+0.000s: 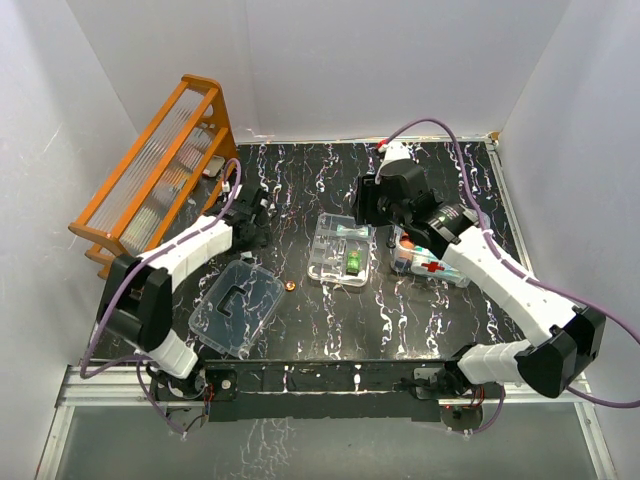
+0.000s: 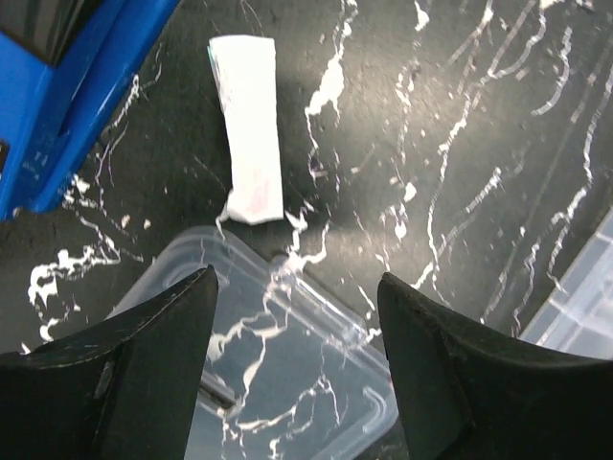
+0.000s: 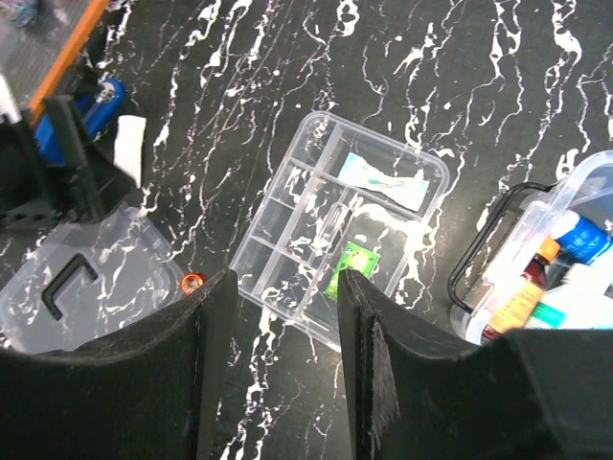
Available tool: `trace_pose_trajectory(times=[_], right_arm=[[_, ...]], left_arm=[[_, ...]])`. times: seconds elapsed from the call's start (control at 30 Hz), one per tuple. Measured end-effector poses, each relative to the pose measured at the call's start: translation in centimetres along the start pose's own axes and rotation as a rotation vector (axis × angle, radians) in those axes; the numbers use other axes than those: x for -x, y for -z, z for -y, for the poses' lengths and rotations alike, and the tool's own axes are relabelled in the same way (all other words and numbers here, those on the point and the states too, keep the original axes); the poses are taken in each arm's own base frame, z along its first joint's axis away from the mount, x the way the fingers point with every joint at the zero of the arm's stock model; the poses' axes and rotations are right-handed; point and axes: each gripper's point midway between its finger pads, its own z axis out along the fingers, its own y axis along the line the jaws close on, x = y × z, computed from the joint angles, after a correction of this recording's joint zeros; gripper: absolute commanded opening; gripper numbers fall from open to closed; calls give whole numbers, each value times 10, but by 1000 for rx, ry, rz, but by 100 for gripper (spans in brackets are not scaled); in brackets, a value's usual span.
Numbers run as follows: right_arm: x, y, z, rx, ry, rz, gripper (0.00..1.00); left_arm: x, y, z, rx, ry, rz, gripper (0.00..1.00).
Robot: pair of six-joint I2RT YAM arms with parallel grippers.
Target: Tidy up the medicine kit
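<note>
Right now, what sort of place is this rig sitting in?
Probably a lab test cell: plain white walls box in a black marbled table, with staged props like the clear compartmented tray.

One clear lid point(image 1: 237, 307), one compartmented tray point(image 1: 341, 249) with two packets, one green point(image 3: 354, 264) and one pale point(image 3: 383, 180); one clear box point(image 3: 575, 180); one loose white packet point(image 2: 247, 127); one small orange disc point(image 3: 192, 281); one wooden rack point(image 1: 150, 185).
</note>
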Motion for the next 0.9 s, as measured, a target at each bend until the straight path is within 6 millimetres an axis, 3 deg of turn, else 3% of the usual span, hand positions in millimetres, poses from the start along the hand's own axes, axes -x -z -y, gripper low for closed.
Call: trace_pose_trajectory(times=[0.27,0.7,0.9], right_arm=[[-5,12,-9,63,-34,-6,43],[-6,16,-15,102,-42,-12,39],[-8,21,-7,75,-45,17,38]], left_arm=[[6,-43,-17,23,13,-72,48],[8,-75,-12,-91,-62,-113,36],[10,-82,-10,-107,-108,-114,13]])
